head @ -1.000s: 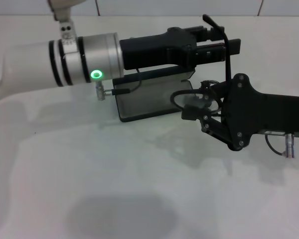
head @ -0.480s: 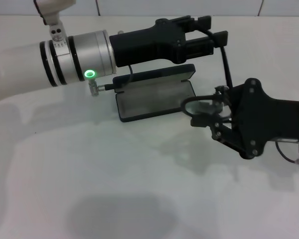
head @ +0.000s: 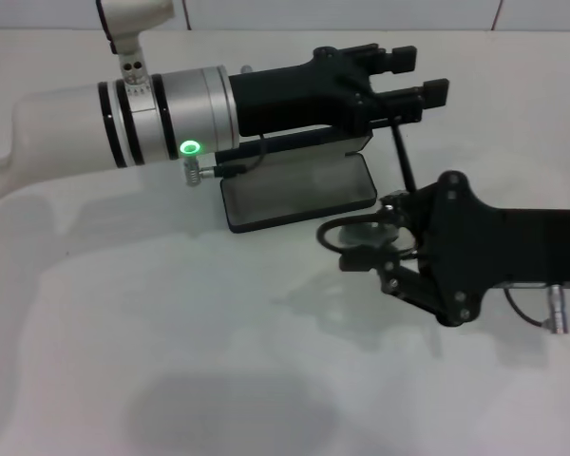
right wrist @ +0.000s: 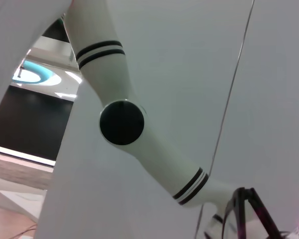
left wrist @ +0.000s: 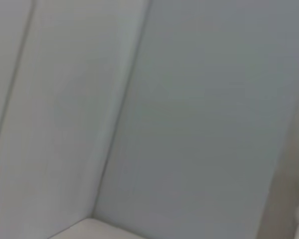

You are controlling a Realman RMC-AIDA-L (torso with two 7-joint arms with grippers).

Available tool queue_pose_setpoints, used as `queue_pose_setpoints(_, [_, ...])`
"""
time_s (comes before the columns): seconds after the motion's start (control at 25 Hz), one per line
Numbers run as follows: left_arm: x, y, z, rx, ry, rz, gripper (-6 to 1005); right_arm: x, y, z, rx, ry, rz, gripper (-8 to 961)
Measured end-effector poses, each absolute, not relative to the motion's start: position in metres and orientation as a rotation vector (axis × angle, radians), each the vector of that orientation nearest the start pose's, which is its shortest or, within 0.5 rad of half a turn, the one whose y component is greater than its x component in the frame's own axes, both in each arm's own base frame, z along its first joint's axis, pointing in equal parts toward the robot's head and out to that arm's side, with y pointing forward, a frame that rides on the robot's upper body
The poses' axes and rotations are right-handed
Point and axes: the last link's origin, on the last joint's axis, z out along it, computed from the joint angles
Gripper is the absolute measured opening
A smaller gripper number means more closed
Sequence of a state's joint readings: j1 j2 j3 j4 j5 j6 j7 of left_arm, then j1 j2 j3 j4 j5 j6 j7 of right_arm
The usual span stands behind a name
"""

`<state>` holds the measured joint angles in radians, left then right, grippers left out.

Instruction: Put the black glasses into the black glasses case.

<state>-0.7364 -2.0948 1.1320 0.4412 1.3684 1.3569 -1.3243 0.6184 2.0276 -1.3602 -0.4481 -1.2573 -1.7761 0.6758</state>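
A pale white table (head: 171, 342) fills the head view, with a tiled wall edge along its far side. On the table lies the black glasses case (head: 299, 190), open, its grey lining facing up and its lid standing at the far edge, mostly hidden behind the left arm.

The left pincer (head: 413, 76) reaches across above the lid of the case. Its two fingers stand apart, and nothing is seen between them; I judge that it is there to fold the raised temple arm of the glasses, but whether it touches that arm cannot be told.

The right pincer (head: 366, 249) is near the case, off its right front corner, and it is clamped on the black glasses (head: 347, 233). One lens ring shows in front of the fingers, and one temple arm sticks up toward the left pincer. The glasses seem to be held above the table, not resting in the case.

In my judgement the step in hand is the folding of the glasses' raised temple arm with the left pincer. The next move calls for pushing the raised temple arm down with the left pincer until it is folded.

The left wrist view shows only a plain wall. The right wrist view shows mainly the white left arm and a small part of the glasses frame (right wrist: 246, 209).
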Motion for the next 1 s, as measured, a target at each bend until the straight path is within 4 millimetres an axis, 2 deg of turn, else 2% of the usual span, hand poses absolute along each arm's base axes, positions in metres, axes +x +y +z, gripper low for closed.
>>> queue_pose_setpoints(0.36, [-0.141, 0.357, -0.051, -2.744, -0.359, -1.242, 666, 0.167, 0.310, -0.043, -2.866, -0.260, 1.237, 115])
queue_pose_setpoints(0.72, [-0.146, 0.352, -0.050, -2.747, -0.340, -1.243, 665, 0.177, 0.311, -0.044, -2.849, -0.192, 1.190, 116])
queue_pose_setpoints(1.0, [-0.142, 0.350, -0.054, -2.786, -0.315, -1.227, 665, 0.177, 0.314, -0.045, -2.841, -0.185, 1.167, 115])
